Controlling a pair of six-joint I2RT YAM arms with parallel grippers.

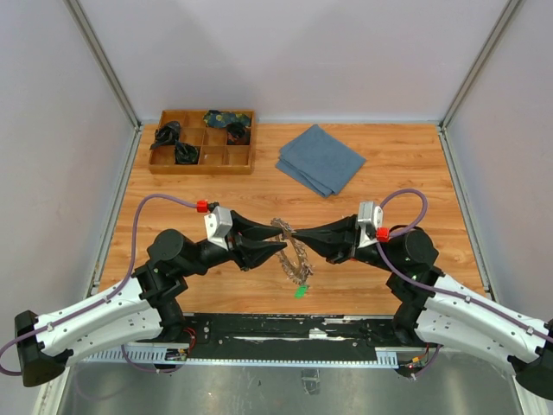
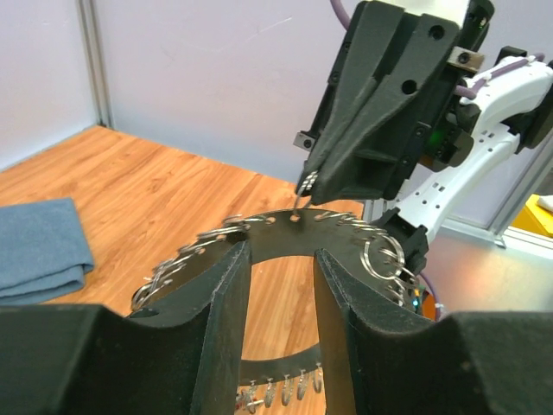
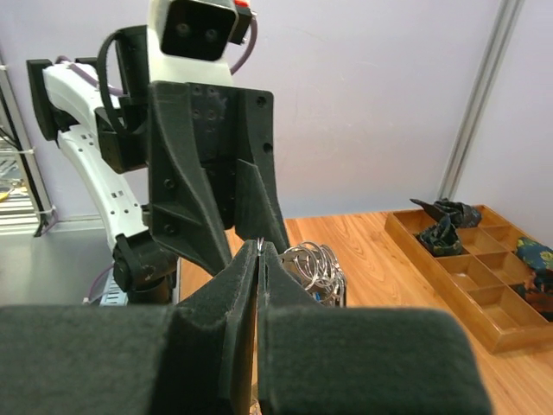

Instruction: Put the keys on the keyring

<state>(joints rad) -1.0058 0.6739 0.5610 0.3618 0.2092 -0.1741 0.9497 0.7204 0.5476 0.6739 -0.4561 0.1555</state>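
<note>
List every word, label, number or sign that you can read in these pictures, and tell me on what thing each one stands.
No text can be read in any view.
The keyring, the green tag, the blue cloth and the wooden tray show no print.
The black rail at the near edge of the table has pale specks, too small to tell whether they are writing.

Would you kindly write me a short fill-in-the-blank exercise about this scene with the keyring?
1. The right gripper is ___ on a small silver loop of the large metal keyring.
2. In the top view, the folded blue cloth lies to the ___ of the wooden compartment tray.
3. The loose key on the wooden table has a ___ plastic tag.
Missing words: shut; right; green.
</note>
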